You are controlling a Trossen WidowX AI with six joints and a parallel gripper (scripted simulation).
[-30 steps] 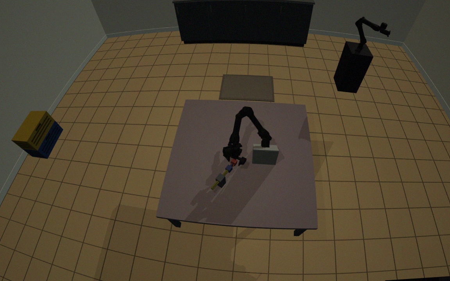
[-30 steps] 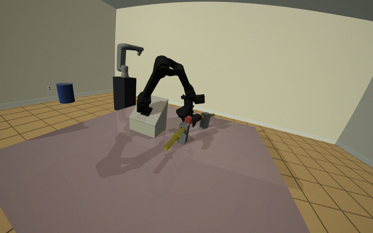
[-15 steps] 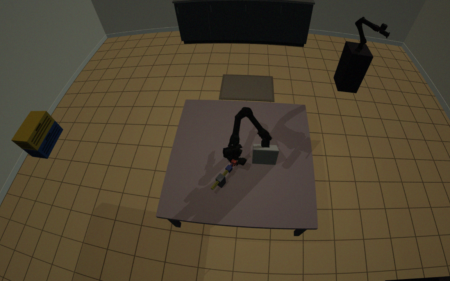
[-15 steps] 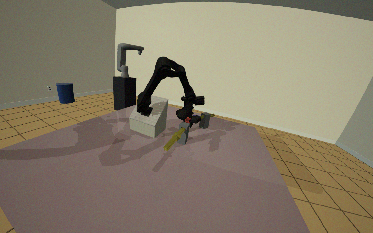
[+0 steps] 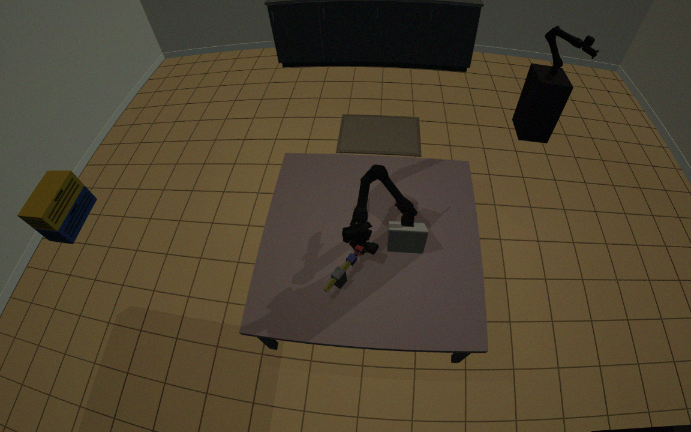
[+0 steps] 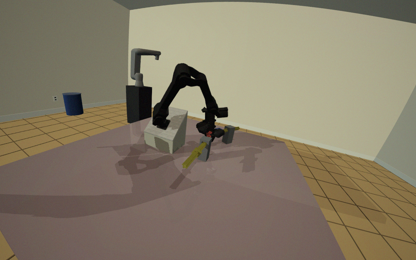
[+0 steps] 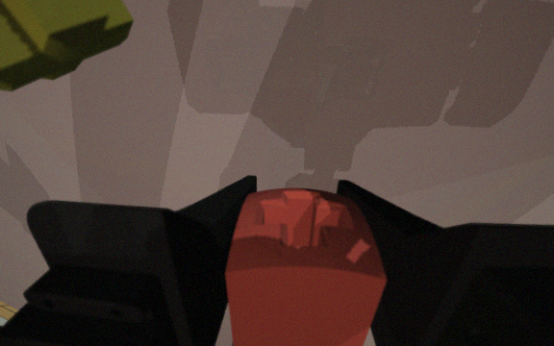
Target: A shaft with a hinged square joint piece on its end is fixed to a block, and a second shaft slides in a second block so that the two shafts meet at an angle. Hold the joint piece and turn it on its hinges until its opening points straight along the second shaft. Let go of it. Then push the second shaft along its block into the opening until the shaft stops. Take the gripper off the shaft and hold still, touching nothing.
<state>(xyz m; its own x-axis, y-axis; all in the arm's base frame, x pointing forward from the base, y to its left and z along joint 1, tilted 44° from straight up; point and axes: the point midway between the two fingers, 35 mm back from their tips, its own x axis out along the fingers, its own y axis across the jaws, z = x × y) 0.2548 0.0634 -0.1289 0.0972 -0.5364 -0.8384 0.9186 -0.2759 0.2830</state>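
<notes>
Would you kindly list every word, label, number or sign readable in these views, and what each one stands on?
None: no readable text shows in any view.
The red joint piece, held between the jaws, is plain.
The yellow shaft and its grey block bear no marks.
The yellow and blue crate shows only dark slots, no lettering.
The blue bin is unmarked.
</notes>
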